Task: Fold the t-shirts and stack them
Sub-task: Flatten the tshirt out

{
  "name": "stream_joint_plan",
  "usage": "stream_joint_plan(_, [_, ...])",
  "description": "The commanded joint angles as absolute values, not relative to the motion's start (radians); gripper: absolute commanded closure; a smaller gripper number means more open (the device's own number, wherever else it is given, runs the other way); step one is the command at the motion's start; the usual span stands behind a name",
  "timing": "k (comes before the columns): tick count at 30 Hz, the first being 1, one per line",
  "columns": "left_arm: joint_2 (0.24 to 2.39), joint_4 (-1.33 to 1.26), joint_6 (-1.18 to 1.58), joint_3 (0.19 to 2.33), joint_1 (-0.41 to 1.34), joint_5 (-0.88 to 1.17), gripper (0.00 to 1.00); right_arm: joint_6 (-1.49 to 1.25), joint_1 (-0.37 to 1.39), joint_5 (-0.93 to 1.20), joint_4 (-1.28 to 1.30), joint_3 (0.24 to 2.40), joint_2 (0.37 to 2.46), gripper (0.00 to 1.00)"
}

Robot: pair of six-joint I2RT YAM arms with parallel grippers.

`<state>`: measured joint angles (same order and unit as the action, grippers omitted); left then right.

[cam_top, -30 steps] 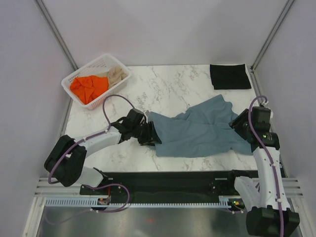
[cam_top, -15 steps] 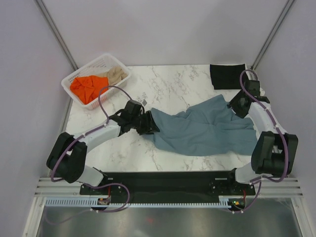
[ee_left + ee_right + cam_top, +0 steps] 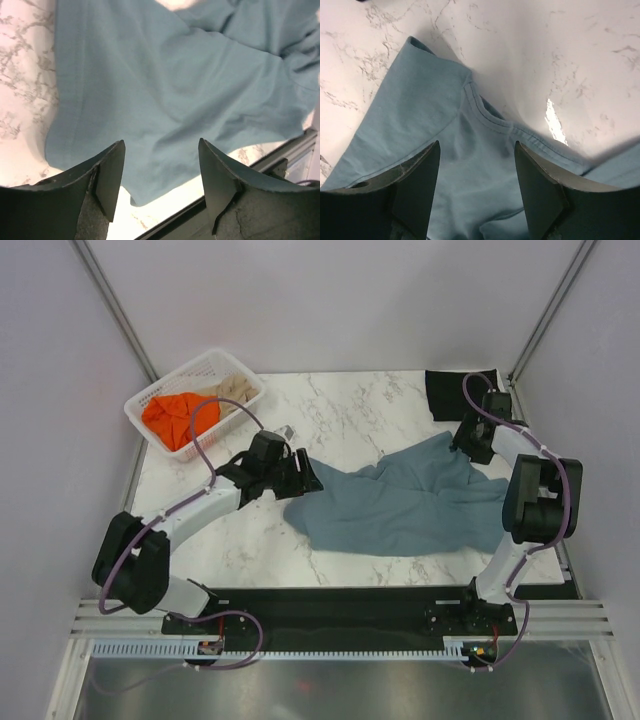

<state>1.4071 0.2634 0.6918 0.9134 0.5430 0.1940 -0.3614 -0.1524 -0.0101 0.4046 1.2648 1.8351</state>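
Found the blue-grey shirt (image 3: 400,505) lying unfolded and rumpled across the middle and right of the marble table (image 3: 340,410), bunched into ridges near its centre. Saw a black shirt (image 3: 462,395) lying flat at the far right corner. Saw an orange shirt (image 3: 172,415) and a beige shirt (image 3: 235,390) heaped in the white basket (image 3: 205,355) at the far left.

Saw the left claw (image 3: 303,476) poised over the blue-grey shirt's left edge, jaws spread wide, gripping nothing, with only cloth (image 3: 165,100) lying flat beneath. Saw the right claw (image 3: 468,440) over the far right end, jaws likewise wide apart and empty. Made out the ribbed collar (image 3: 487,115) on the table directly below that claw (image 3: 477,150).

Judged the cloth light, limp and thin: likely to sag, crease and slide on the smooth marble, with no stiffness to keep a fold. Judged the seamed edges the surest places to pinch: collar or shoulder seam on the right, a hem corner on the left (image 3: 160,150). Reckoned both ends should be taken together and drawn apart to flatten the ridges. Reckoned a deep bite might catch a second layer.
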Motion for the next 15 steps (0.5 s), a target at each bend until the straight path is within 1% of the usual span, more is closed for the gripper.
stream_joint_plan(1, [1.53,0.296,0.667,0.953,0.502,0.19,0.32,-0.318,-0.152,0.04,0.379,1.315,1.876,0.34])
stream_joint_plan(3, [1.566,0.296,0.679,0.953,0.495,0.189,0.33,-0.318,-0.152,0.04,0.365,1.316,1.879,0.4])
stream_joint_plan(4, [1.578,0.296,0.681,0.951,0.497,0.187,0.33,-0.319,-0.152,0.04,0.359,1.319,1.882,0.47])
stream_joint_plan(5, [1.604,0.295,0.681,0.951,0.497,0.187,0.34,-0.322,-0.15,0.046,0.348,1.328,1.882,0.63])
stream_joint_plan(6, [1.615,0.295,0.681,0.95,0.499,0.184,0.34,-0.325,-0.15,0.073,0.342,1.335,1.882,0.7])
stream_joint_plan(7, [1.63,0.296,0.68,0.946,0.499,0.18,0.34,-0.325,-0.149,0.087,0.336,1.344,1.885,0.84])
stream_joint_plan(9, [1.672,0.293,0.687,0.942,0.5,0.176,0.35,-0.328,-0.141,0.113,0.331,1.377,1.89,0.98])
stream_joint_plan(10, [1.686,0.291,0.69,0.943,0.5,0.19,0.38,-0.333,-0.137,0.127,0.331,1.39,1.887,1.0])
stream_joint_plan(11, [1.706,0.287,0.692,0.949,0.502,0.198,0.55,-0.336,-0.129,0.132,0.331,1.406,1.881,1.0])
stream_joint_plan(12, [1.709,0.285,0.693,0.956,0.503,0.205,0.67,-0.342,-0.123,0.135,0.331,1.416,1.872,1.0])
stream_joint_plan(13, [1.71,0.285,0.695,0.975,0.502,0.206,0.87,-0.347,-0.12,0.14,0.331,1.425,1.852,1.0])
stream_joint_plan(14, [1.709,0.287,0.69,0.991,0.502,0.203,0.96,-0.353,-0.114,0.141,0.333,1.454,1.842,1.0])
stream_joint_plan(15, [1.697,0.287,0.674,1.009,0.499,0.193,0.98,-0.365,-0.112,0.147,0.337,1.472,1.833,1.0])
